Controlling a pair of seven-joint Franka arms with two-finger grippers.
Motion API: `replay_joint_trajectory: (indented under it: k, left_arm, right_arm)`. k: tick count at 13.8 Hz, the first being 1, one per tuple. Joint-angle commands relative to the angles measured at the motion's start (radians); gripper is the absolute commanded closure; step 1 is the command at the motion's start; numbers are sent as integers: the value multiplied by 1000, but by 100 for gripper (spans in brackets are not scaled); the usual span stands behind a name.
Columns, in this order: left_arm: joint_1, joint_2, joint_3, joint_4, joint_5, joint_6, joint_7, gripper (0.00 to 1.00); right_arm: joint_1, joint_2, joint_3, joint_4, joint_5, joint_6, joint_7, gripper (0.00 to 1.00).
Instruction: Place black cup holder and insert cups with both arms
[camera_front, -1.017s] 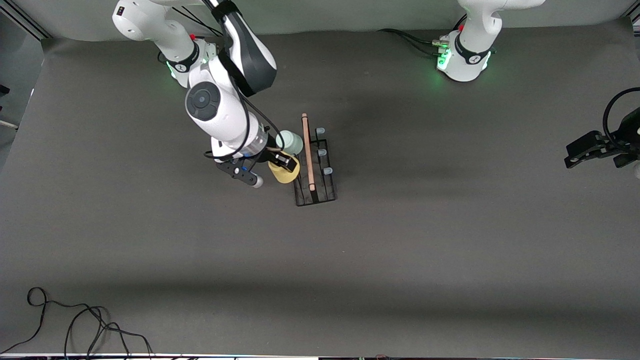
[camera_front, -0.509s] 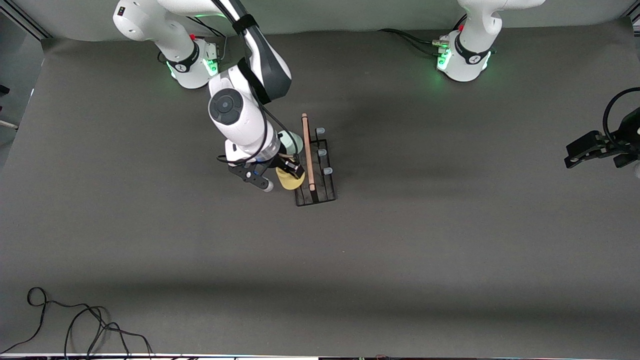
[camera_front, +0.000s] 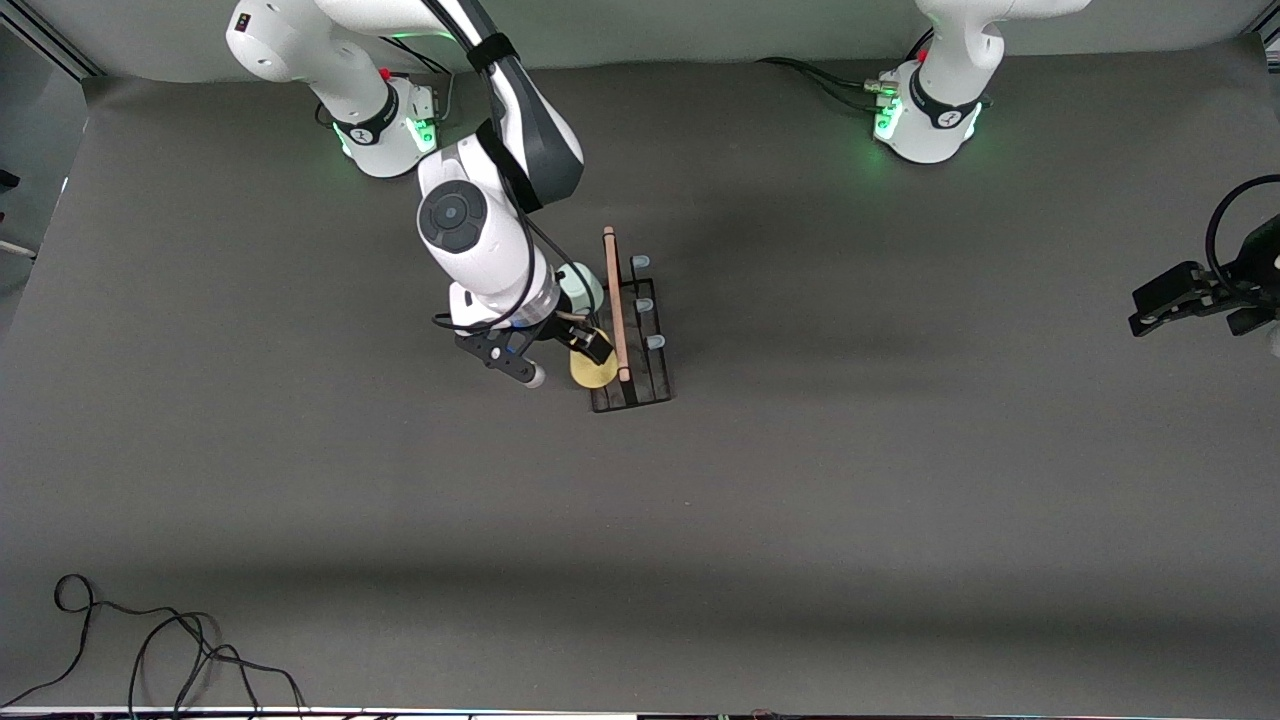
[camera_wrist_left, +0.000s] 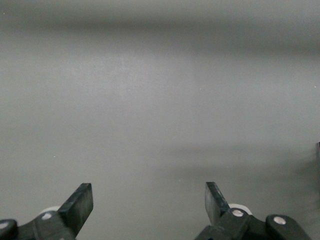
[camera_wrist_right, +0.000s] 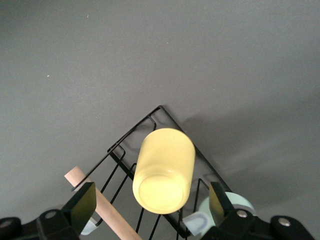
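Item: black cup holder (camera_front: 632, 340), standing on the grey table (camera_front: 800, 500) toward the right arm's end, wooden rod handle (camera_front: 615, 300) on top, three blue-capped pegs (camera_front: 645, 305) bare on the side facing the left arm. Contents: yellow cup (camera_wrist_right: 164, 170), upside down on the peg nearest the front camera on the right-arm side; pale grey-green cup (camera_front: 580, 283), seated on a peg farther from the front camera in the same row; a light blue cup cannot be made out from above, though the right wrist view shows a pale rounded thing at each edge of the rack. Right pincer (camera_wrist_right: 150, 202): over the yellow cup, its fingers (camera_wrist_right: 82, 202) spread wide to either side with clear gaps, holding nothing. Left pincer (camera_wrist_left: 149, 200): waiting at the left arm's end of the table, wide, empty, only bare table under it. Step in hand, by your reading: release of the yellow cup. To do it well, draw the right pincer straight up along the cup's axis, fingers kept apart, so neither pad drags the wall and tips the cup off its peg; mind the rod handle just beside one finger. Check that the cup sits square before you move away.
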Motion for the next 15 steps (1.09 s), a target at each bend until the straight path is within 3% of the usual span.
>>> replay_joint_trajectory:
  k: [1,3,8,10,15]
  left_arm:
    - [-4,-1,4,12,0,-8,13,0]
    - [-4,-1,4,12,0,-6,13,0]
    - [-4,-1,4,12,0,-2,13,0]
    - [-4,-1,4,12,1,0,15,0]
    - [-6,-2,4,12,3,4,18,0]
  right_arm:
    - [-21,-35,-94,108,-69,-216,-113,0]
    - [-24,-38,-217,215,-71,-432,-266,0]
    - [-28,-37,-470,367,-79,-709,-567,0]
    - [-38,-38,-548,377,-129,-748,-714,0]
    - [-39,-38,-668,372,-137,-751,-879,0]
